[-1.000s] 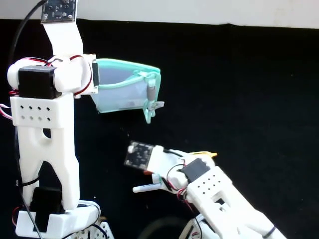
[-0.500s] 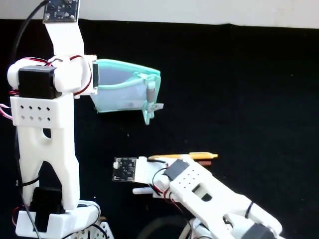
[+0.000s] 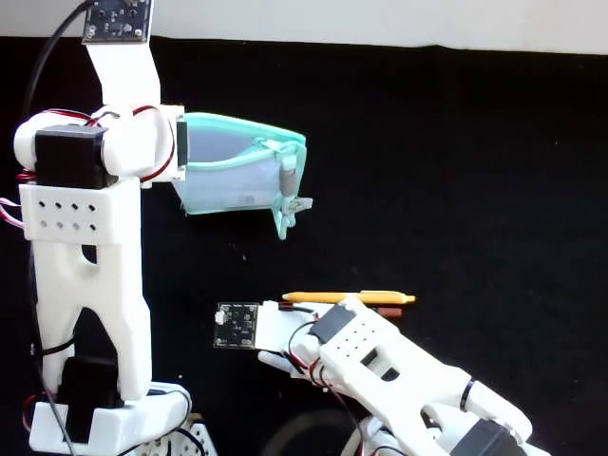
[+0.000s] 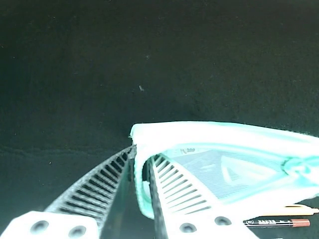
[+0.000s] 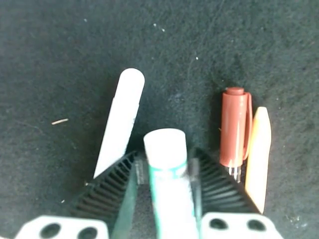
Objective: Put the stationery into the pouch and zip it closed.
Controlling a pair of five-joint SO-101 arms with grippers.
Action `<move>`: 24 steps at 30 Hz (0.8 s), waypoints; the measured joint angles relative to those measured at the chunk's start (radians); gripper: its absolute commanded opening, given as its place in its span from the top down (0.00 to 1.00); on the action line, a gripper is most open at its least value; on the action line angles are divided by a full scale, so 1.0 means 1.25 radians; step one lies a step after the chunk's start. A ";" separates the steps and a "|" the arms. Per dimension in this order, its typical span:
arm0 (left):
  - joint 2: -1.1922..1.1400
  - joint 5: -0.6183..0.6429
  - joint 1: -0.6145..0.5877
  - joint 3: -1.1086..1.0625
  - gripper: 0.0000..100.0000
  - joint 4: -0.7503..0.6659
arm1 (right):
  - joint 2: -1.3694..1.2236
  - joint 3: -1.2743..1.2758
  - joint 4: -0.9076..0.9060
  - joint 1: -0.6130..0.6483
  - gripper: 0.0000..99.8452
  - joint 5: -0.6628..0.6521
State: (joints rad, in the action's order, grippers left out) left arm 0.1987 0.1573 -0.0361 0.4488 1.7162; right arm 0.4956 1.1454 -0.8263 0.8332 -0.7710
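Your right gripper's (image 5: 164, 152) ribbed black fingers (image 5: 117, 186) are closed to a narrow gap around a green tube with a white cap (image 5: 168, 184). Both pads look to be against its sides, so treat it as gripped, though you cannot tell whether it has left the black table (image 3: 475, 171). The cap end sticks out past the fingertips, which suits feeding it in cap first. A flat white stick (image 5: 120, 119) lies just beside the tube on one side. On the other side a red-brown capped pen (image 5: 234, 127) lies against a yellow pen (image 5: 258, 154), so raise the tube straight up before you swing it, or the finger backs may drag these neighbours along. Keep the squeeze steady, because a smooth round tube will likely slip or pivot if you loosen mid-travel. Farther out, your left gripper (image 4: 141, 157) has its fingers (image 4: 92, 186) pinched shut on the rim of the translucent mint-green zip pouch (image 3: 242, 176). It holds the pouch above the table at the far left, well apart from the pens in the near middle. The pouch's end with the zip pull seems to face right, so carry the tube far and left, line its length up with that opening, and let go only once the cap is well inside. Hold the left arm still meanwhile, since a swaying mouth is the likeliest cause of a miss.
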 measured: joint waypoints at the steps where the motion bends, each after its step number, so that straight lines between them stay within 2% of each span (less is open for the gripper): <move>1: 0.000 0.000 0.000 0.000 0.99 0.000 | 0.000 0.000 0.000 0.000 0.99 0.000; 8: 0.000 0.000 0.000 0.000 0.99 0.000 | 0.000 -0.002 0.000 0.000 0.99 0.007; 24: 0.000 0.000 0.000 0.000 0.99 0.000 | -0.001 -0.169 0.000 -0.059 0.99 0.226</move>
State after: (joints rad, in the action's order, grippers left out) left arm 0.1987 0.1573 -0.0361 0.4488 1.7162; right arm 0.4941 0.9337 -0.8263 0.7595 -0.4887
